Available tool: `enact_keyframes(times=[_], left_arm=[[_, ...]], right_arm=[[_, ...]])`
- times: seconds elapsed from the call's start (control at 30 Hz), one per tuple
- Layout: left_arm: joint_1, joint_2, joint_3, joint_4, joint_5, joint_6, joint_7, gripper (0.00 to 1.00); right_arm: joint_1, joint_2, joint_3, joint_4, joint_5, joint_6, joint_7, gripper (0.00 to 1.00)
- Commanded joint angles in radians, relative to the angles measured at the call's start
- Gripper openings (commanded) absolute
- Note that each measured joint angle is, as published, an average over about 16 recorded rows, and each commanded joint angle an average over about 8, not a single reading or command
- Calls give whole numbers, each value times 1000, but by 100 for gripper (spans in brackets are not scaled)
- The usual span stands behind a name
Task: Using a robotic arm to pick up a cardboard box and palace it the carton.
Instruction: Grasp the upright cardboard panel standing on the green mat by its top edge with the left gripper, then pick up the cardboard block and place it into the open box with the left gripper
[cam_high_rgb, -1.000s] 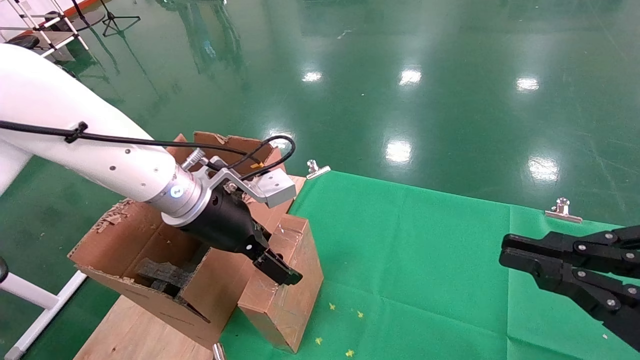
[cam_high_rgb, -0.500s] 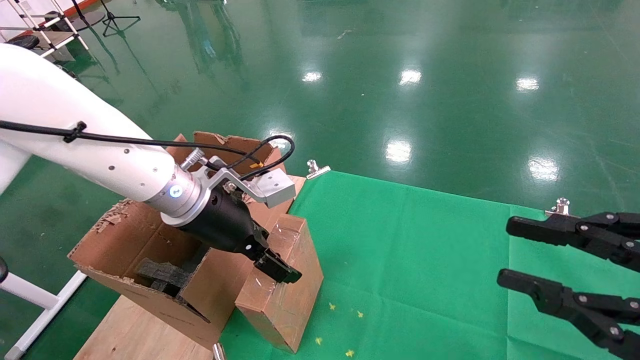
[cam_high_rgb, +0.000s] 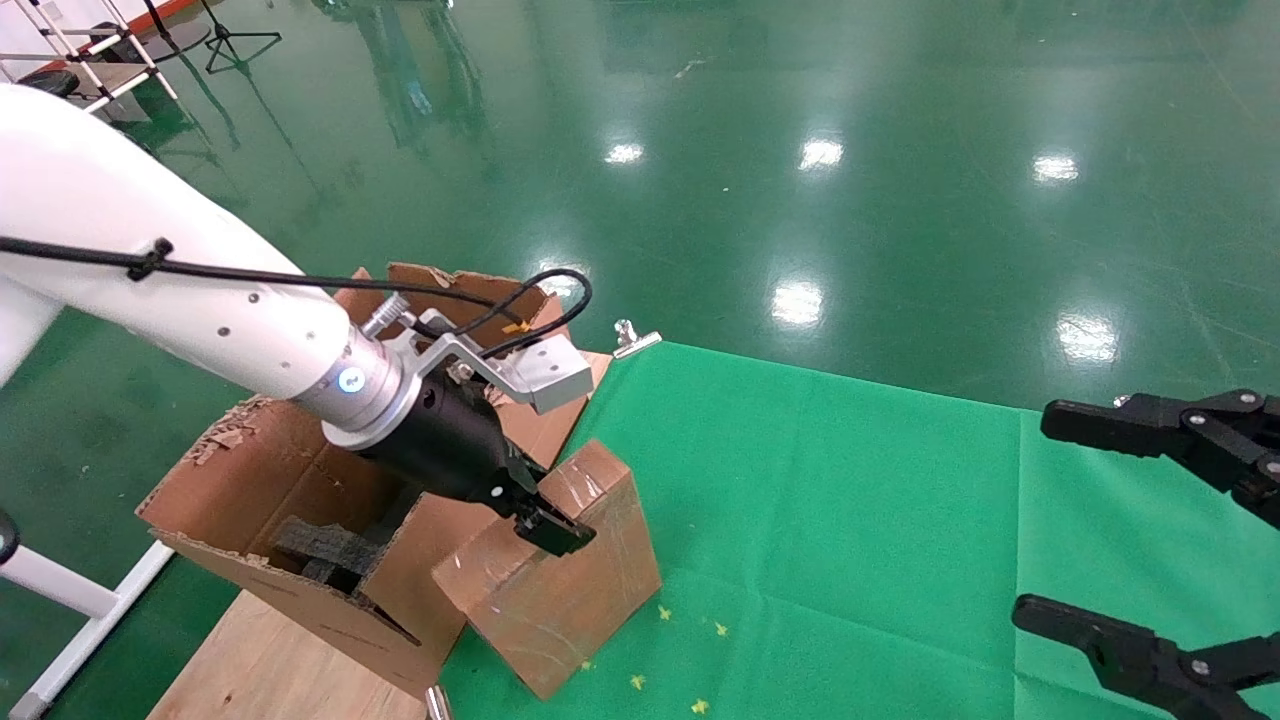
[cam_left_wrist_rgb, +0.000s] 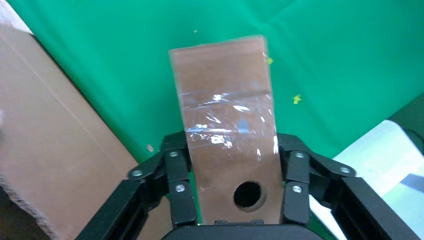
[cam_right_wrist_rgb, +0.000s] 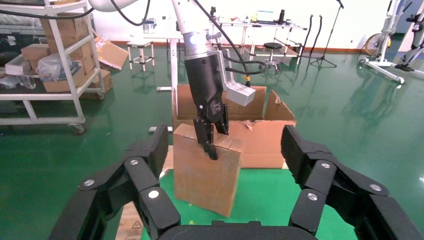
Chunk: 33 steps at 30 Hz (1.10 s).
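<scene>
Green mat (cam_high_rgb: 850, 480): left end effector (cam_high_rgb: 545, 525) clamps tilted cardboard box (cam_high_rgb: 560, 590) beside carton (cam_high_rgb: 300, 500); right end effector (cam_high_rgb: 1130, 530) wide open.

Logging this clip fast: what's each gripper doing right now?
Left gripper: shut on the cardboard box.
Right gripper: open, holding nothing.

Head view looks forward and down from high up, over the worktop (cam_high_rgb: 850, 480) and floor beyond. Left wrist view looks along its jaws, close on the box (cam_left_wrist_rgb: 227, 130). Right wrist view faces level across the worktop, farther off, toward the left arm (cam_right_wrist_rgb: 202, 70). All three share the box (cam_high_rgb: 555, 570); head and right wrist share the carton (cam_right_wrist_rgb: 260, 132).
</scene>
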Motion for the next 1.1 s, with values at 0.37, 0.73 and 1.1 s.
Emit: enact_keyframes(times=[0.37, 0.73, 1.1], left_arm=[[-176, -76, -110, 133, -102, 19, 214, 0], [-423, -95, -111, 608, 3, 42, 550, 0], [-395, -30, -23, 1042, 210, -243, 797, 0]], right_arm=[[0, 0, 0, 0, 0, 0, 0, 100], [0, 0, 0, 0, 0, 0, 0, 100], [0, 0, 0, 0, 0, 0, 0, 100]])
